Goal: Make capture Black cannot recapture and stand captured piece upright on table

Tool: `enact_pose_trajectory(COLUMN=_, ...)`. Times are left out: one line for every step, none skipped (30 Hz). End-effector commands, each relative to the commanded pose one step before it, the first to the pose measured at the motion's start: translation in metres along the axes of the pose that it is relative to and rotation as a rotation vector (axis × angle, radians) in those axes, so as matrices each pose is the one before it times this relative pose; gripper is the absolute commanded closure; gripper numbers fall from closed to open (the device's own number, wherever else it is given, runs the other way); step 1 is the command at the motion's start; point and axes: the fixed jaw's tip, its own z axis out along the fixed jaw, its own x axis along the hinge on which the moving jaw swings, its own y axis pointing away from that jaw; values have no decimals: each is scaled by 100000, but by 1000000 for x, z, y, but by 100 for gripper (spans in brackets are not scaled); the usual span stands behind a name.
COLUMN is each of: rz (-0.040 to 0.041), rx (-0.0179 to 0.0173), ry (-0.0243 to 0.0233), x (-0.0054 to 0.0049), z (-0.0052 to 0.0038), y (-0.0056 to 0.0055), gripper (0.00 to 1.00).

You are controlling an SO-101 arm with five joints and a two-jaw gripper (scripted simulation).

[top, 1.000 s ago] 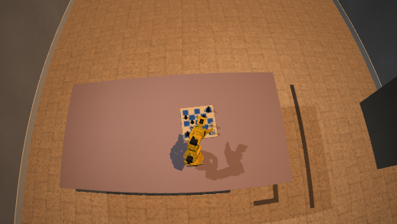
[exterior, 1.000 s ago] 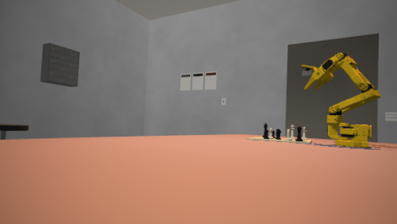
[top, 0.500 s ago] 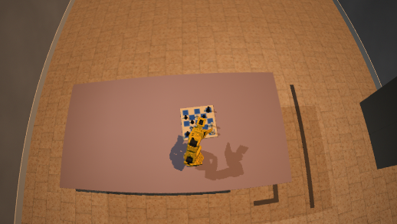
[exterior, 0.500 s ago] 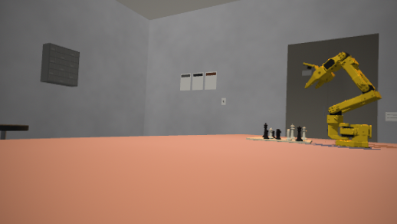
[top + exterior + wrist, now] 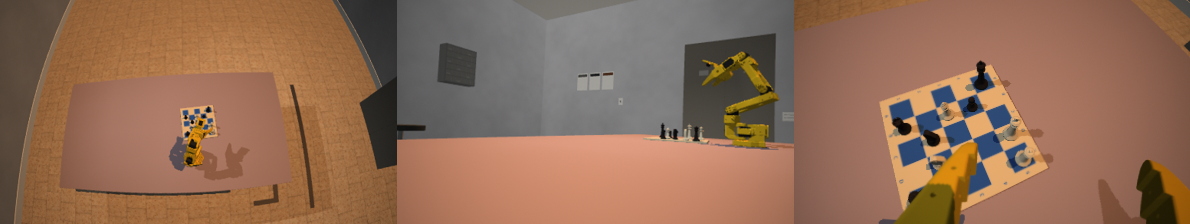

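Observation:
The small blue-and-cream chessboard (image 5: 961, 132) lies on the table, also seen from above (image 5: 198, 121) and from the side (image 5: 677, 139). On it stand a tall black piece (image 5: 980, 76) at the far corner, a black pawn (image 5: 971, 104), a white piece (image 5: 946, 111) beside it, two more black pieces (image 5: 900, 125) (image 5: 930, 136), and two white pieces (image 5: 1011, 129) (image 5: 1024, 156) on the right edge. One white piece (image 5: 937, 161) and one black piece (image 5: 913, 196) are partly hidden by my finger. My gripper (image 5: 1057, 157) is open and empty, high above the board's near side (image 5: 709, 73).
The arm's yellow base (image 5: 192, 157) stands on the table just in front of the board. A dark cabinet (image 5: 379, 126) stands off the table on the right.

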Motion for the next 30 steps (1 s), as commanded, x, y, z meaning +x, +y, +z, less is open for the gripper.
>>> enact_pose_trajectory(rz=433, rx=-570, ry=-1428, x=-1402, z=-735, y=783, gripper=60)
enact_pose_trajectory(rz=0, rx=0, ry=-1, x=-1, z=-1, y=0, gripper=60)
enact_pose_trajectory(rz=0, rx=0, ry=1, x=1, z=1, y=0, gripper=60)
enact_pose_trajectory(rz=0, rx=0, ry=0, x=0, z=0, y=0, gripper=60)
enact_pose_trajectory(rz=0, rx=0, ry=0, x=0, z=0, y=0, gripper=60)
enact_pose_trajectory(rz=0, rx=0, ry=-1, x=-1, z=-1, y=0, gripper=60)
enact_pose_trajectory(rz=0, rx=0, ry=1, x=1, z=1, y=0, gripper=60)
enact_pose_trajectory(rz=0, rx=0, ry=-1, x=-1, z=-1, y=0, gripper=60)
enact_pose_trajectory(rz=0, rx=0, ry=1, x=1, z=1, y=0, gripper=60)
enact_pose_trajectory(rz=0, rx=0, ry=-1, x=-1, z=-1, y=0, gripper=60)
enact_pose_trajectory(rz=0, rx=0, ry=1, x=1, z=1, y=0, gripper=60)
enact_pose_trajectory(rz=0, rx=0, ry=-1, x=-1, z=-1, y=0, gripper=60)
enact_pose_trajectory(rz=0, rx=0, ry=1, x=1, z=1, y=0, gripper=60)
enact_pose_trajectory(rz=0, rx=0, ry=-1, x=-1, z=-1, y=0, gripper=60)
enact_pose_trajectory(rz=0, rx=0, ry=1, x=1, z=1, y=0, gripper=60)
enact_pose_trajectory(rz=0, rx=0, ry=-1, x=-1, z=-1, y=0, gripper=60)
enact_pose_trajectory(rz=0, rx=0, ry=1, x=1, z=1, y=0, gripper=60)
enact_pose_trajectory(rz=0, rx=0, ry=-1, x=-1, z=-1, y=0, gripper=60)
enact_pose_trajectory(rz=0, rx=0, ry=1, x=1, z=1, y=0, gripper=60)
enact_pose_trajectory(rz=-2, rx=-4, ry=6, x=-9, z=9, y=5, gripper=60)
enact_pose_trajectory(rz=0, rx=0, ry=0, x=0, z=0, y=0, gripper=60)
enact_pose_trajectory(rz=0, rx=0, ry=0, x=0, z=0, y=0, gripper=60)
enact_pose_trajectory(rz=-12, rx=-23, ry=46, x=-54, z=63, y=32, gripper=60)
enact_pose_trajectory(rz=-32, rx=-61, ry=118, x=-143, z=161, y=85, gripper=60)
enact_pose_trajectory(rz=-60, rx=-112, ry=222, x=-264, z=303, y=158, gripper=60)
enact_pose_trajectory(rz=-94, rx=-177, ry=348, x=-417, z=479, y=251, gripper=60)
enact_pose_trajectory(rz=-135, rx=-251, ry=497, x=-590, z=692, y=358, gripper=61)
enact_pose_trajectory(rz=-181, rx=-333, ry=659, x=-785, z=933, y=482, gripper=61)
enact_pose_trajectory(rz=-232, rx=-419, ry=835, x=-989, z=1207, y=616, gripper=62)
enact_pose_trajectory(rz=-288, rx=-509, ry=1017, x=-1204, z=1508, y=764, gripper=62)
